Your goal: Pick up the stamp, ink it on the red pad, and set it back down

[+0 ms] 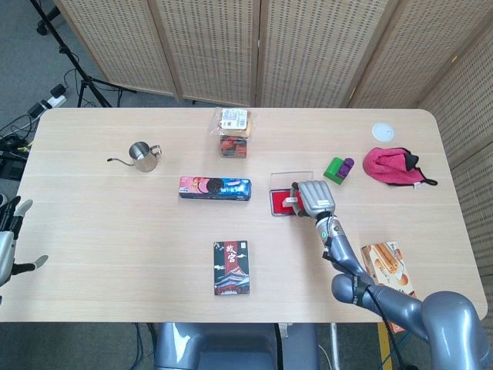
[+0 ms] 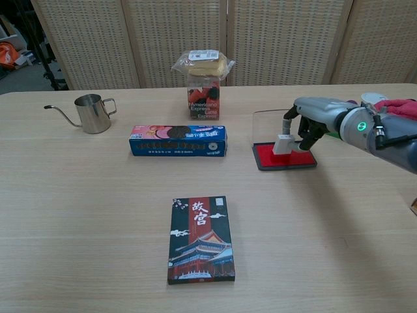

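The red ink pad [image 2: 284,157] lies open right of the table's middle, its clear lid [image 2: 268,128] standing up behind it. My right hand [image 2: 307,124] holds the small white stamp [image 2: 283,144] and presses its base onto the red surface. From the head view the same hand [image 1: 313,196] covers only the right part of the ink pad [image 1: 277,203], and only a sliver of the stamp [image 1: 291,202] peeks out at the fingers. My left hand [image 1: 9,239] hangs off the table's left edge, fingers spread, holding nothing.
A blue biscuit box [image 2: 178,141] lies left of the pad, a dark book-like box [image 2: 200,238] nearer the front. A steel pitcher [image 2: 91,113], a snack stack [image 2: 204,85], a green-purple block [image 1: 338,169], a pink cloth [image 1: 394,166] and an orange packet [image 1: 387,264] sit around.
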Controlling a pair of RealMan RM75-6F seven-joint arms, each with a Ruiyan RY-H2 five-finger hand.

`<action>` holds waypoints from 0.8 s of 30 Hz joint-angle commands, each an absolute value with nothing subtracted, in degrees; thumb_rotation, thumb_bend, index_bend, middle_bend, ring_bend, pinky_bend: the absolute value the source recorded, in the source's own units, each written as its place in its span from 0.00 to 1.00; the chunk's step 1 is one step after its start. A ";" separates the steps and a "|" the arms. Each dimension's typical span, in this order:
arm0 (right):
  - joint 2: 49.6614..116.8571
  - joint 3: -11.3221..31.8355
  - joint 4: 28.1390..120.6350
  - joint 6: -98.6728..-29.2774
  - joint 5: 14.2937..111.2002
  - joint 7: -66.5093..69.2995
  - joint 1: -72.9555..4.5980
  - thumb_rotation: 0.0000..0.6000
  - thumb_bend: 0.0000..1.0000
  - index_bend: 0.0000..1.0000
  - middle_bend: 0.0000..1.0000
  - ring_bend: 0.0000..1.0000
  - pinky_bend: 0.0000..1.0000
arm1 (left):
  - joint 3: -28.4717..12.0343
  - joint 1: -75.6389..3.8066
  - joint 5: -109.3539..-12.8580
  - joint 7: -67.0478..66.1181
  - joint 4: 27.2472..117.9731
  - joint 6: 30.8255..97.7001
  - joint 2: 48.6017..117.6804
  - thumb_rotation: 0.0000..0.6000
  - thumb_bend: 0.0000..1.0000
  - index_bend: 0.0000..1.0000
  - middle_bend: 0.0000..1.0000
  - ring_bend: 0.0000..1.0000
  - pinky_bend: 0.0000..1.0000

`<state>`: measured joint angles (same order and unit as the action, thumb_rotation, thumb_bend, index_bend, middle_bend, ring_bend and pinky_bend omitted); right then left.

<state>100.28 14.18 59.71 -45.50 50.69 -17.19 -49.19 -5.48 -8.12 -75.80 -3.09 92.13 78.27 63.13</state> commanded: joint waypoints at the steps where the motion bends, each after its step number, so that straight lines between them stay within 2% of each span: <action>1: 100.40 14.20 59.81 -45.60 50.53 -17.80 -49.23 1.00 0.62 0.57 0.94 1.00 1.00 | -5.47 -8.08 -75.85 -2.95 92.12 78.34 63.06 1.00 0.00 0.00 0.00 0.00 0.00; 14: 99.34 15.71 62.85 -47.35 49.97 -18.26 -48.73 1.00 0.62 0.57 0.94 1.00 1.00 | -5.33 -7.74 -76.30 -2.08 92.47 78.94 62.63 1.00 0.00 0.00 0.00 0.00 0.00; 20: 94.90 19.09 69.43 -48.96 50.60 -14.72 -48.03 1.00 0.62 0.57 0.94 1.00 1.00 | -5.20 -7.61 -76.73 -1.91 92.62 79.27 62.52 1.00 0.00 0.00 0.00 0.00 0.00; 24: 90.98 19.66 74.03 -50.45 51.77 -14.02 -46.95 1.00 0.62 0.57 0.94 1.00 1.00 | -5.02 -7.54 -77.17 -1.88 92.71 79.47 62.49 1.00 0.00 0.00 0.00 0.00 0.00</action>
